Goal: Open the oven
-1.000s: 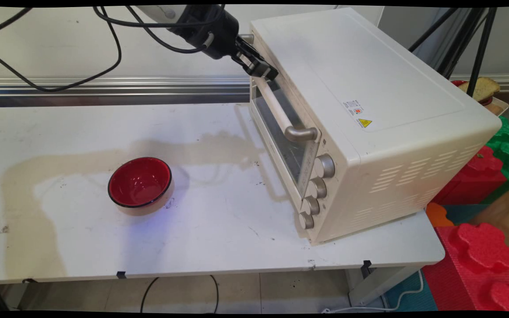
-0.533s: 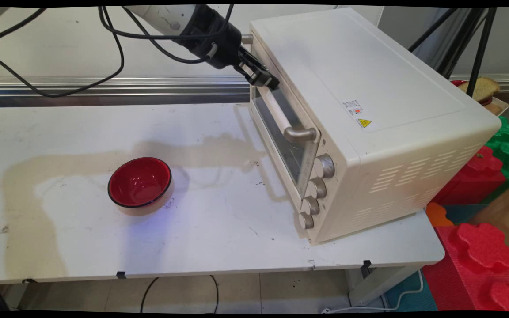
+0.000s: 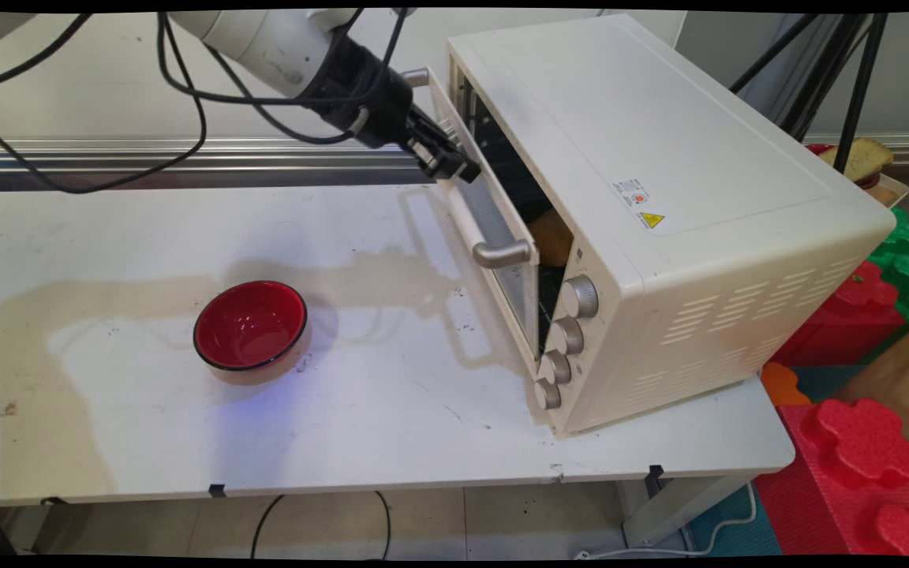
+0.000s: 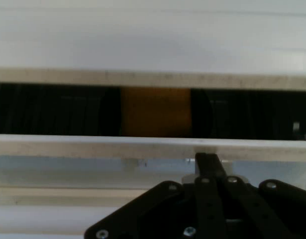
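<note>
— Glossy red on the inside, dark along the rim: a round bowl (image 3: 250, 324) is sitting nearest the camera on the white table (image 3: 391, 442), whose flat top is looking scuffed and speckled with dark marks.

— And past the bowl?

— Well apart from it, to the right, a boxy cream toaster oven (image 3: 660, 213) is standing on the table, smooth on top with rows of slots punched in its side. Four round metallic knobs (image 3: 569, 338) are running in a column down its front corner.

— Is it closed?

— No. Its glass-paned door (image 3: 494, 229) is hanging partly open, tilted outward at the top, with a dark gap showing between door and body. A pale bar handle (image 3: 474, 229) with brushed-metal end brackets is running along the door's upper edge.

— Where is the gripper?

— The black gripper (image 3: 447, 158) is sitting about midway along that handle, right up against it. In the hand view its linkage is rising to the door's top edge, but I cannot tell whether the fingers are clenched on the handle or released.

— Anything inside the oven?

— Through the gap, something orange-brown (image 4: 155, 112) with a soft, matte look is showing against the dark interior; I cannot tell what it is.

— And farthest off?

— Beyond the table's right end, bumpy red and green foam blocks (image 3: 865, 450) are piled on the floor.
</note>
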`<move>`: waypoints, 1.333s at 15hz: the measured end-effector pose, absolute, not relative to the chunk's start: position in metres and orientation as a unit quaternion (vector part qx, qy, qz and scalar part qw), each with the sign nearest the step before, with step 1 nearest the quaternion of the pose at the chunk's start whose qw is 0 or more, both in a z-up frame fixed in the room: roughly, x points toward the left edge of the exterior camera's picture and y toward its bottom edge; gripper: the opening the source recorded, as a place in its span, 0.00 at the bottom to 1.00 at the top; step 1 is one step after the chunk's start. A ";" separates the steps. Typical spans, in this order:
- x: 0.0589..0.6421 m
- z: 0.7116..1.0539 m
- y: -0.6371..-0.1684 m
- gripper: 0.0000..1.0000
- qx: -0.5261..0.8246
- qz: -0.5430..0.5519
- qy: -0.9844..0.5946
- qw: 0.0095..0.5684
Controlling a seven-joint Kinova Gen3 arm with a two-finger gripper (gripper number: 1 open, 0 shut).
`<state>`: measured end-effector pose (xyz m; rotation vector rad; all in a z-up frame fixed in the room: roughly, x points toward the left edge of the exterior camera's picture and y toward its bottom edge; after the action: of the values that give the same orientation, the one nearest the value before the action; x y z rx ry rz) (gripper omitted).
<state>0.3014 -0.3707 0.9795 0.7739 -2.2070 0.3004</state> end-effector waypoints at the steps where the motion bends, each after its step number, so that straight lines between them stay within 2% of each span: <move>1: 0.305 0.977 -0.368 0.00 0.302 0.119 -0.866 0.381; 10: 0.336 0.958 -0.341 0.00 0.297 0.120 -0.870 0.375; 20: 0.374 0.918 -0.299 0.00 0.305 0.108 -0.877 0.355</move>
<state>0.3740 -0.2989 0.9179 0.7869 -2.2663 0.2791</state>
